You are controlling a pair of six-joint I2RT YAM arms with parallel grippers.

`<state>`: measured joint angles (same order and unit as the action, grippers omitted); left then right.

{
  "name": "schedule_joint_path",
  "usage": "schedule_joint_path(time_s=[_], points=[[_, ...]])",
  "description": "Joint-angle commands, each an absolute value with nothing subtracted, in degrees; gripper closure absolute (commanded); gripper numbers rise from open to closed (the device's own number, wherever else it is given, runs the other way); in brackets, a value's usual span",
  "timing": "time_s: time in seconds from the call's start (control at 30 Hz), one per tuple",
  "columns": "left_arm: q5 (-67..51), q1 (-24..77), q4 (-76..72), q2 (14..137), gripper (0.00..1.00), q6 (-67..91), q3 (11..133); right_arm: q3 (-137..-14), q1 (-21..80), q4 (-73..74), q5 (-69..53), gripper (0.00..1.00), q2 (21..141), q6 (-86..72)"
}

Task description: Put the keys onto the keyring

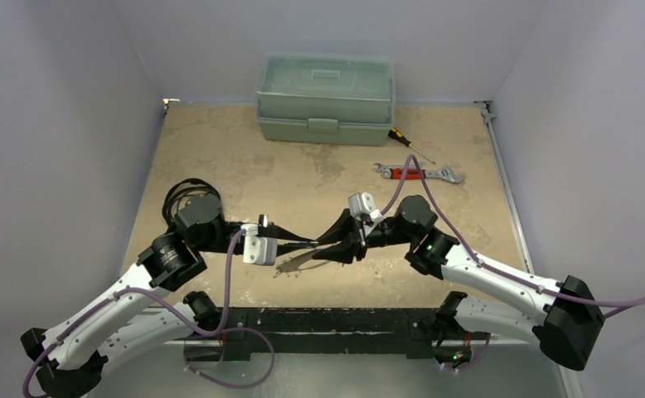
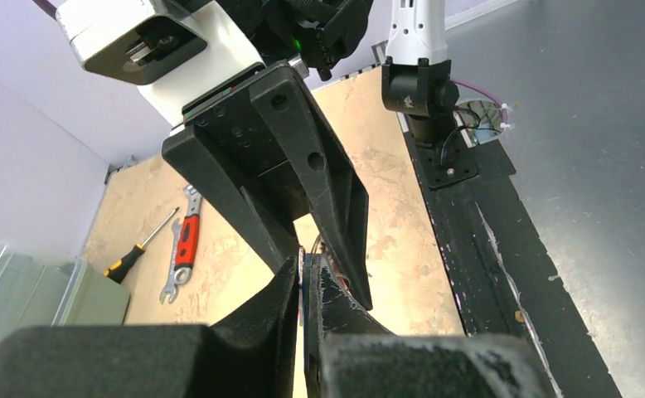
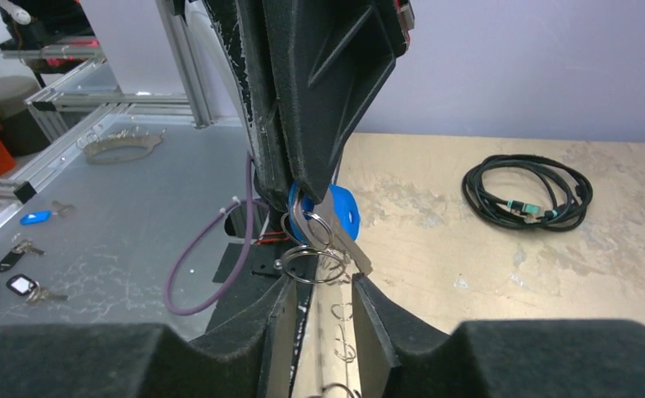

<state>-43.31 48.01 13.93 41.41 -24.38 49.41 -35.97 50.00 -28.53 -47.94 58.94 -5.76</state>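
Observation:
My left gripper (image 2: 305, 269) is shut on a silver key with a blue tag (image 3: 341, 211), held above the table. Only the key's thin edge shows between the left fingers. A small split ring (image 3: 312, 267) hangs from that key, right at the tips of my right gripper (image 3: 323, 282). The right jaws stand apart; whether they touch the ring I cannot tell. In the top view both grippers (image 1: 315, 243) (image 1: 346, 247) meet tip to tip mid-table. The keyring (image 1: 301, 263) is up off the table between them, and its wire loops (image 3: 344, 315) show between the right fingers.
A green toolbox (image 1: 325, 98) stands at the back. A screwdriver (image 1: 409, 145) and a red-handled wrench (image 1: 419, 172) lie to its right. A coiled black cable (image 1: 182, 197) lies at the left. The black base rail (image 1: 327, 322) runs along the near edge.

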Motion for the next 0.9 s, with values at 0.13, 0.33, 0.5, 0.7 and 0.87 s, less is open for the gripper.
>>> schedule_joint_path(time_s=[0.13,0.33,0.5,0.7,0.87], points=[[-43.87,47.82,10.54,41.35,1.0,-23.95,51.67,-34.86,49.96,-37.08,-48.35,0.74,59.26,-9.71],[-43.25,47.87,10.47,41.13,1.0,-24.25,51.44,-34.2,50.01,-39.61,-49.8,0.61,59.72,-11.4],[-43.23,47.81,10.28,41.22,1.0,-24.26,51.53,-33.87,49.99,-41.74,-50.48,0.58,60.91,-12.57],[-42.9,47.82,10.37,40.97,1.0,-24.26,51.52,-33.32,50.01,-43.58,-50.8,0.75,61.56,-13.49],[-42.6,47.85,10.51,40.95,1.0,-24.43,51.52,-33.29,50.01,-44.18,-50.89,0.9,61.84,-13.8]])
